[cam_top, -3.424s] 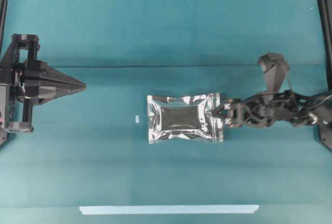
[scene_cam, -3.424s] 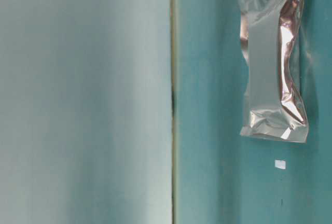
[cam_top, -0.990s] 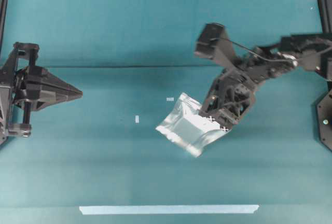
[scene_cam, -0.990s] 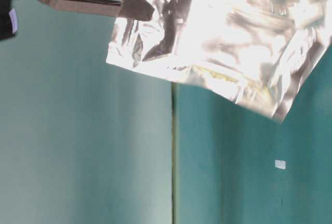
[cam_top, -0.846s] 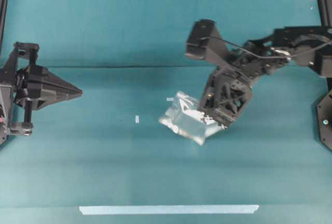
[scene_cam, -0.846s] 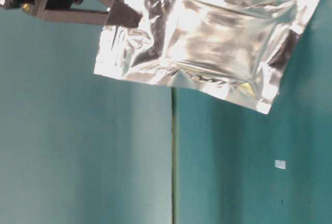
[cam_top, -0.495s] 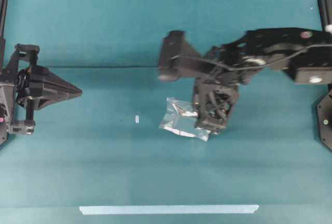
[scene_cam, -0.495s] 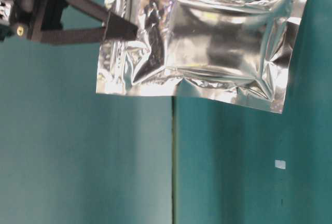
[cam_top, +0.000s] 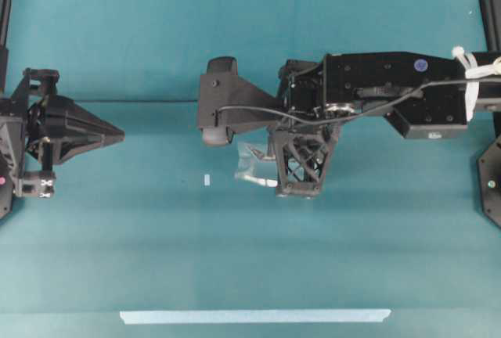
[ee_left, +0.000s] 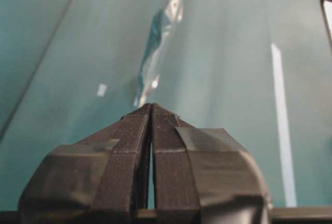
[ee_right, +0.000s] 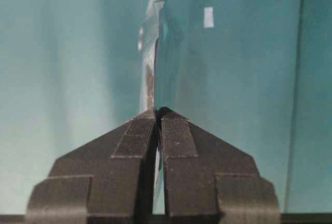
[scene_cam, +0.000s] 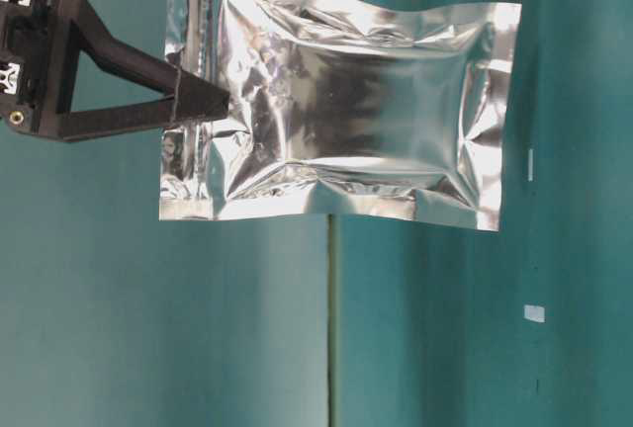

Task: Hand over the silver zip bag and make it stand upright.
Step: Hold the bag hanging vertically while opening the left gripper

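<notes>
The silver zip bag [scene_cam: 336, 111] hangs in the air above the table, turned on edge with its broad face to the table-level camera. My right gripper [scene_cam: 203, 103] is shut on its zip end. From overhead only a sliver of the bag [cam_top: 254, 164] shows beside the right gripper [cam_top: 275, 174], under the arm. The right wrist view has the bag [ee_right: 150, 53] edge-on, running away from the shut right gripper [ee_right: 157, 112]. My left gripper [cam_top: 121, 131] is shut and empty at the far left, well apart from the bag [ee_left: 155, 47]; its tip [ee_left: 151, 107] points toward it.
A tiny white tag [cam_top: 207, 180] lies on the teal table between the two grippers. A long pale tape strip [cam_top: 254, 316] runs along the front edge. A seam [scene_cam: 329, 328] crosses the table surface. The right arm's camera housing [cam_top: 219, 103] juts out over the middle.
The right arm has swung left over the table's middle, carrying the bag and turning it from flat on the table to on edge. The left gripper has come down a little.
</notes>
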Tool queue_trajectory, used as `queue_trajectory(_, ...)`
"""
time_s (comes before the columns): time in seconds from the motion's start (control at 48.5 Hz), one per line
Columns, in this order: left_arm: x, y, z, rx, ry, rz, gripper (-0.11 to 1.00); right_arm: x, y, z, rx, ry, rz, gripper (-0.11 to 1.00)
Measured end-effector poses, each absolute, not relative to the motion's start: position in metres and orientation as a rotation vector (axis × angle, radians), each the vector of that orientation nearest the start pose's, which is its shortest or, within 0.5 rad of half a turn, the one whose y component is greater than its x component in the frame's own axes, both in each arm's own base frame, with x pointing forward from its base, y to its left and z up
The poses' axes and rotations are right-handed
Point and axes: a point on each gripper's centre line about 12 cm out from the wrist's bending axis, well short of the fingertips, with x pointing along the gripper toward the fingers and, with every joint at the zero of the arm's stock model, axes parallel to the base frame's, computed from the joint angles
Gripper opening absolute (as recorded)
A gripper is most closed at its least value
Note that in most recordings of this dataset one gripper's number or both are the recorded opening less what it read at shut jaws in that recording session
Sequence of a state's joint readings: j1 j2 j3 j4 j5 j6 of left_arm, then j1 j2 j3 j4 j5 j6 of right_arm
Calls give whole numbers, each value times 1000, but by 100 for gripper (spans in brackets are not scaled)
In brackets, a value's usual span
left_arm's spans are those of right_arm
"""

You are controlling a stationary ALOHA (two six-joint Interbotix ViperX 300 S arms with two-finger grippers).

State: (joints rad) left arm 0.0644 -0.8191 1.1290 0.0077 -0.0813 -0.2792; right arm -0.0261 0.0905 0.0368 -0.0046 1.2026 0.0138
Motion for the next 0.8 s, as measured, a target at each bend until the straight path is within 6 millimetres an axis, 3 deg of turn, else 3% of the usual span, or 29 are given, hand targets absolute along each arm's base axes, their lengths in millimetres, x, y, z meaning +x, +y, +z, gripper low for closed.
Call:
queue_trajectory(0.186,222,14,257,-289,157,86,-1,413,-10,268,-1,1328,-31,2)
queue_trajectory(0.536,233,15,241,-301,212,95,2,414,-2,268,-68,1320,-23,2)
queue_trajectory(0.66,236,15,240,-302,204,95,24,414,-4,269,-78,1315,-31,2)
queue_trajectory(0.804,237,15,238,-293,213,96,68,417,-5,269,-91,1300,-34,2)
